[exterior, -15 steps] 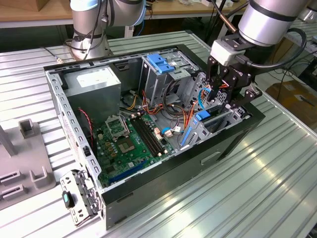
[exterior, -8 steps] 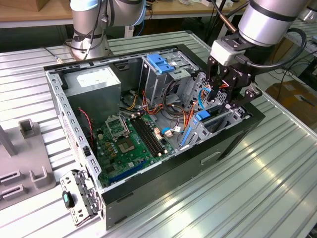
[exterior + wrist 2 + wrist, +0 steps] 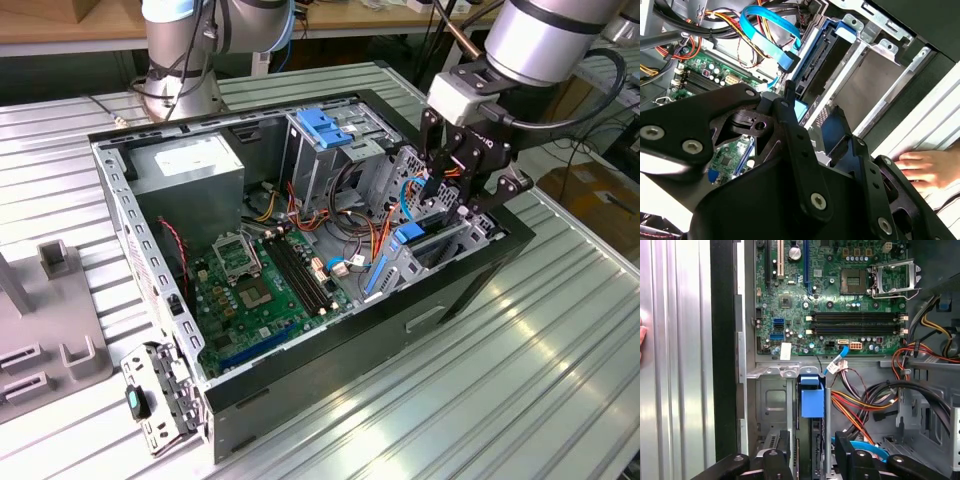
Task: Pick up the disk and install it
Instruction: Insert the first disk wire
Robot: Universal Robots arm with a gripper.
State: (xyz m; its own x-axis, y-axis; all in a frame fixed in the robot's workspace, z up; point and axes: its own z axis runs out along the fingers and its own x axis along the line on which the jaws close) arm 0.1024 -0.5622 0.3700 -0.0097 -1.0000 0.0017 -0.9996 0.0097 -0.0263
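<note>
Exterior view: end effector (image 3: 448, 205) at 2 o'clock, down in the drive bay of the open PC case (image 3: 330, 370) on the table (image 3: 520, 380); disk (image 3: 410, 238) stands on edge at its 7 o'clock. Second wrist view: person's hand (image 3: 920, 167) outside the case wall. First wrist view: fingers (image 3: 777, 455) spread, astride disk's blue-framed edge, w/ gaps both sides.

Ribbed metal table (image 3: 560, 380) — bears computer case (image 3: 330, 365), grey fixture (image 3: 60, 340).
</note>
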